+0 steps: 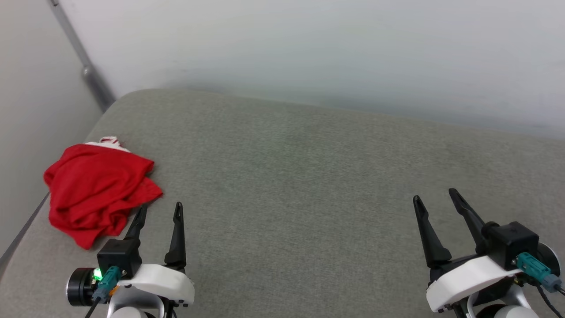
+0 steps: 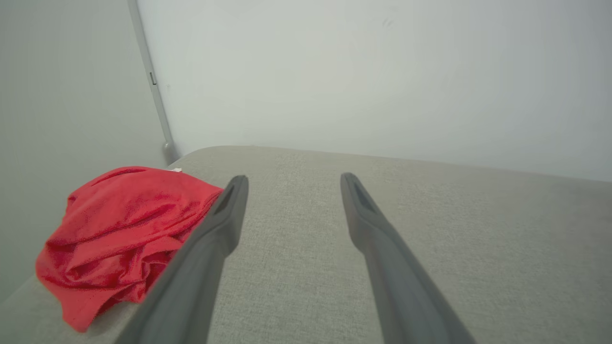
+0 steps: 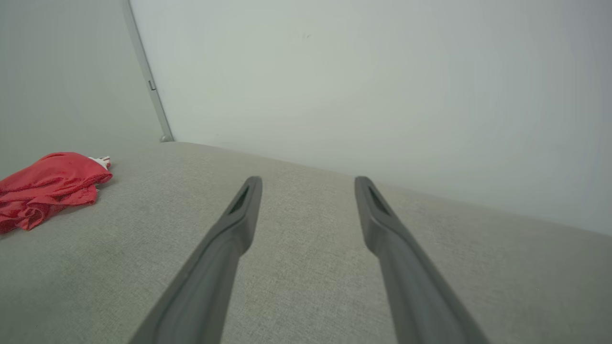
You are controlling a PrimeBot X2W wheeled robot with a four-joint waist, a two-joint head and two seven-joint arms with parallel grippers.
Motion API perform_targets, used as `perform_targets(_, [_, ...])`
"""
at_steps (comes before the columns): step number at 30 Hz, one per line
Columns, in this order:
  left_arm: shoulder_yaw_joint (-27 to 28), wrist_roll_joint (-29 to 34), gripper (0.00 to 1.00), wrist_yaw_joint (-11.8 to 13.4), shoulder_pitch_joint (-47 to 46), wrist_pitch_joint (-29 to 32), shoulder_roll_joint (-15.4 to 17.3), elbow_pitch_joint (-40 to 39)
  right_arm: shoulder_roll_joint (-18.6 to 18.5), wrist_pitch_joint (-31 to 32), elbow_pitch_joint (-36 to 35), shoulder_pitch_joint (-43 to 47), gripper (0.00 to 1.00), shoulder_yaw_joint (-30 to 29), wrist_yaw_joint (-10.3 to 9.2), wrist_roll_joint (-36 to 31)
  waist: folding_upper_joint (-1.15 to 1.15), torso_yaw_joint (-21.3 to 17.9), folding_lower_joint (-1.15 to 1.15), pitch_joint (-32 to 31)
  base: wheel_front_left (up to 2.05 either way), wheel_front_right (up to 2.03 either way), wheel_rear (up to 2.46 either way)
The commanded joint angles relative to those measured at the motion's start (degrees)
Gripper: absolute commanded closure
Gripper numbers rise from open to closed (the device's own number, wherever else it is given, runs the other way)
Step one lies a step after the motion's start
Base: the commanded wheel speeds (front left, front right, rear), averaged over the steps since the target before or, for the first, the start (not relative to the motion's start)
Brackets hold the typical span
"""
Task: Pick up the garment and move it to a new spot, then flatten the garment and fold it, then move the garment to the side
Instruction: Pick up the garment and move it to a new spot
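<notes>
Red shirt [image 1: 99,190] crumpled at left edge of the grey worktop [image 1: 300,176], just beside the left pincer [image 1: 161,206]. Left pincer wide, empty. Right pincer [image 1: 434,194] wide, empty, well apart from the shirt.

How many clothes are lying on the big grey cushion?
1. The red garment lies crumpled near the left edge of the grey cushion, just ahead and to the left of the left gripper. A smaller piece could be hidden under its folds.
</notes>
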Motion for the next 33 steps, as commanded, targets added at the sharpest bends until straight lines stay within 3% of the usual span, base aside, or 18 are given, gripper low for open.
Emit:
perform_targets(1, [0.7, -0.3, 0.00, 0.3, -0.5, -0.1, -0.1, -0.5, -0.4, 0.3, -0.4, -0.8, 0.00, 0.7, -0.02, 0.2, 0.00, 4.3, 0.00, 0.6, 0.00, 0.00, 0.00])
perform_targets(9, [2.5, -0.8, 0.00, -0.2, 0.1, -0.1, -0.5, -1.4, -0.8, 0.6, -1.3, -1.1, 0.00, 2.0, -0.02, -0.1, 0.00, 12.5, 0.00, 1.1, 0.00, 0.00, 0.00])
perform_targets(16, [4.2, -1.2, 0.00, -0.4, 1.1, -0.1, -0.7, -1.5, -0.6, 0.6, -2.0, -1.9, 0.00, 3.4, -0.02, 0.1, 0.00, 16.7, 0.00, 1.4, 0.00, 0.00, 0.00])
perform_targets(33, [5.4, -1.0, 0.00, -0.7, -2.1, -0.1, -0.6, 0.6, -0.7, 1.1, -1.9, -3.2, 0.00, 3.9, -0.02, 0.4, 0.00, 16.5, 0.00, 3.4, 0.00, 0.00, 0.00])
